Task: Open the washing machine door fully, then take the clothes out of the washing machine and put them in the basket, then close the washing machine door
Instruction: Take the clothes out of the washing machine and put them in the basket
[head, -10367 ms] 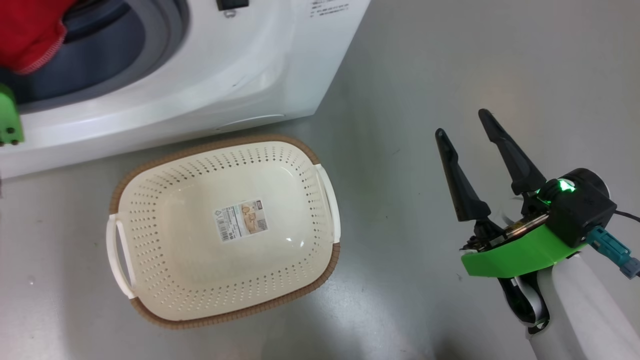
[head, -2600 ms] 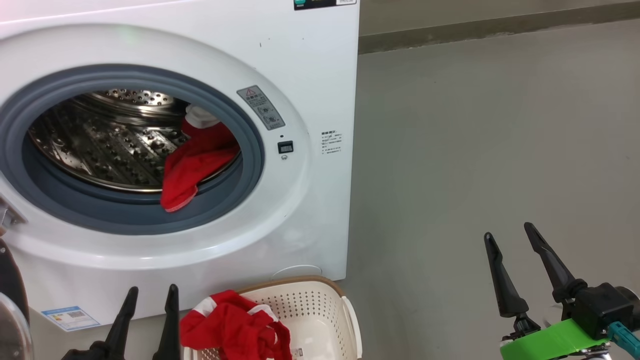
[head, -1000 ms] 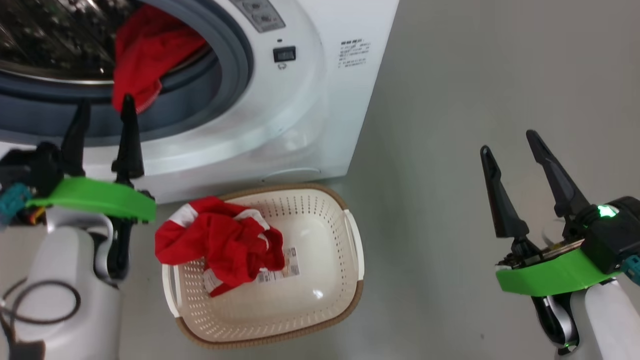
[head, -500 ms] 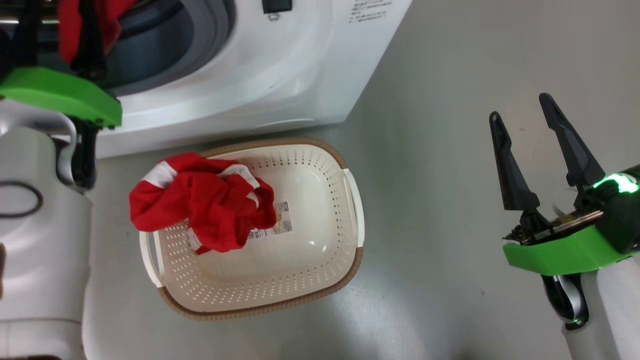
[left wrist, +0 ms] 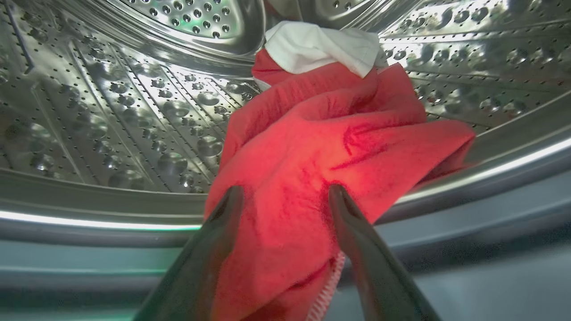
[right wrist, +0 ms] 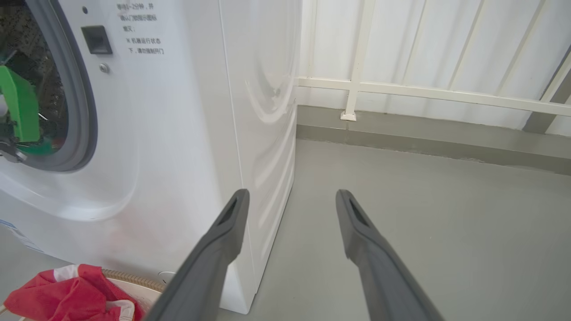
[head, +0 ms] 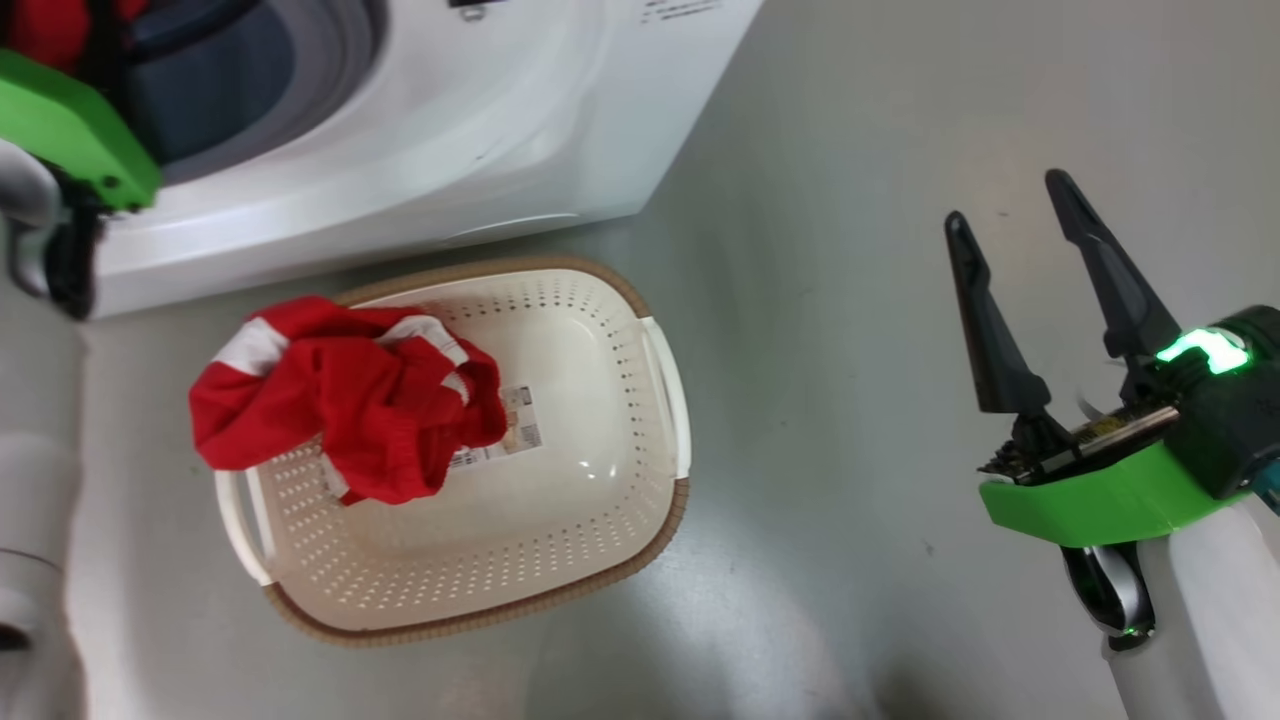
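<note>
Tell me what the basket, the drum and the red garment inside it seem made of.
Basket: probably moulded cream plastic, slightly glossy, punched with holes; brown rim looks woven. Drum: polished steel, judging by mirror-like shine and perforations. Red garment: soft matte fabric, creased and folded; fibre unclear.

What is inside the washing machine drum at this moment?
The drum holds a red garment with a white panel, draped over its front lip. The left gripper is open, with fabric between its fingers. Anything under or behind the garment is hidden.
</note>
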Tool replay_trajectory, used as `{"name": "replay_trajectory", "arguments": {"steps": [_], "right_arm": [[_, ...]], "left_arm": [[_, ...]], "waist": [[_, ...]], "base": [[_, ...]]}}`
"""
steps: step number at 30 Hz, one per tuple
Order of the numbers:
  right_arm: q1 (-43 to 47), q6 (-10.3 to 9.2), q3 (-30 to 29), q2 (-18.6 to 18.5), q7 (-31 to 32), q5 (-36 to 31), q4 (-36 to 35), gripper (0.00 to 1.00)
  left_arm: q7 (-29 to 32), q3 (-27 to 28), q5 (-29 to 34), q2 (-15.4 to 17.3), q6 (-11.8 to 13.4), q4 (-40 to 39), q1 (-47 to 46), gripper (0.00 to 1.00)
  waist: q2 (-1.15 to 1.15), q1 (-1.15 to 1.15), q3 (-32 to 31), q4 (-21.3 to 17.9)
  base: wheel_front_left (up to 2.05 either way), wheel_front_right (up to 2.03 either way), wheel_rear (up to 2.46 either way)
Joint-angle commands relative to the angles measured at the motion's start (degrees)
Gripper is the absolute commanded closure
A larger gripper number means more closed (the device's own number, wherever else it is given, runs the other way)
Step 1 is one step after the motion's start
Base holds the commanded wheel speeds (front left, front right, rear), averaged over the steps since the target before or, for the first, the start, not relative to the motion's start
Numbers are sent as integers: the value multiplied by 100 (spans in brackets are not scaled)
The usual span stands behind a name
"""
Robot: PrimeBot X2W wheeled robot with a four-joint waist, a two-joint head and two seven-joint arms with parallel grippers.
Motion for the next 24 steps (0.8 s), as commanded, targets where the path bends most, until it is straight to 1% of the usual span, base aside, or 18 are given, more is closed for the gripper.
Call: {"name": "replay_trajectory", "arguments": {"steps": [1, 4, 7, 8, 9, 13, 16, 24], "right_arm": [[-18, 19, 182, -5, -36, 49, -145, 0], [-72, 19, 226, 0, -36, 81, -159, 0], [-83, 19, 234, 5, -36, 109, -178, 0], [-79, 19, 234, 9, -36, 117, -180, 0], [-76, 19, 235, 11, -36, 125, -180, 0], [-72, 19, 225, 17, -36, 149, -177, 0], [-86, 19, 226, 25, -36, 157, -173, 0], [-114, 19, 225, 11, -36, 173, -139, 0]], "left_arm": [[90, 16, 121, 459, 88, 56, -110, 0], [141, -102, 254, 587, 257, 193, -218, 0], [212, -183, 332, 648, 416, 300, -276, 0], [227, -210, 352, 653, 449, 325, -289, 62], [225, -203, 337, 655, 474, 346, -298, 100], [231, -201, 297, 637, 501, 399, -293, 100], [149, -193, 242, 592, 474, 422, -286, 100], [-516, -119, 49, 501, 285, 316, -191, 100]], "waist": [[0, 0, 46, -110], [0, 0, 86, -177], [0, 0, 115, -205], [0, 0, 119, -210], [0, 0, 121, -213], [0, 0, 122, -207], [0, 0, 114, -185], [0, 0, -3, -80]], "base": [[0, 0, 0], [0, 0, 0], [0, 0, 0], [0, 0, 0], [0, 0, 0], [0, 0, 0], [0, 0, 0], [0, 0, 0]]}}
